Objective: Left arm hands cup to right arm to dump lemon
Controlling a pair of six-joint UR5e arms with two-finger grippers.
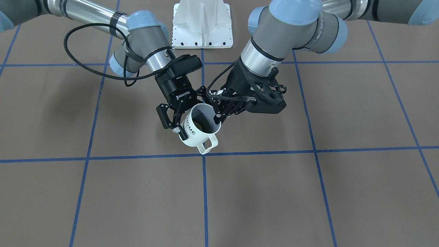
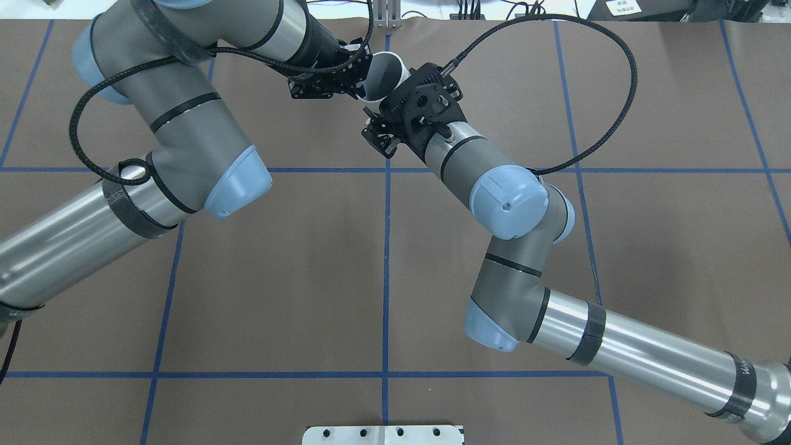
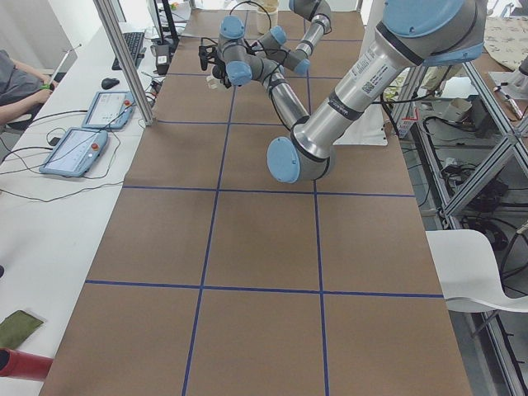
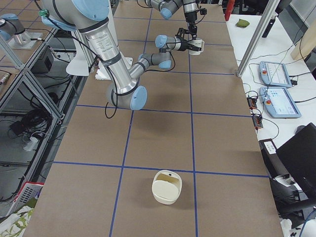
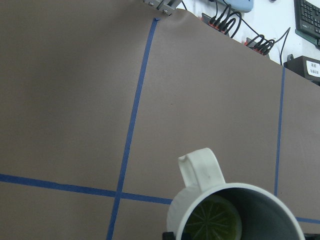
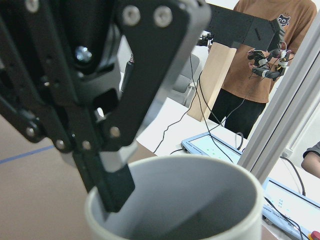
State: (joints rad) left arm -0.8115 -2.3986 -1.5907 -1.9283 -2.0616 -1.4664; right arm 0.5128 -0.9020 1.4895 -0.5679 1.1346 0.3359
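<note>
Handover pose above the brown table (image 1: pixel 308 192), which is carrying a grid of blue tape lines.

The left arm (image 1: pixel 291 31) is reaching in toward the middle of the table. Its lattice left gripper (image 1: pixel 219 118) is pinching the rim of the cup (image 1: pixel 197 139), with one finger (image 6: pixel 116 187) dipping inside the wall, as the right wrist view is showing.

The right arm (image 1: pixel 144 37) is coming in from the opposite side. The right gripper (image 1: pixel 187 118) is lying against the cup's outer wall, one finger beside the black lettering. Whether its jaws are clamping the cup or merely standing around it cannot be told.

A cream tub (image 4: pixel 167 186) is sitting on the table well apart from both arms, toward the end on the robot's right.

The cup is hanging clear of the table between the two grippers, close to the central tape line. It is tilting, with its mouth showing to the front-facing camera and its handle pointing away from the robot.

The lemon (image 5: pixel 212 222) is lying inside the cup at the bottom — dull yellow-green, its cut face showing segments.
</note>
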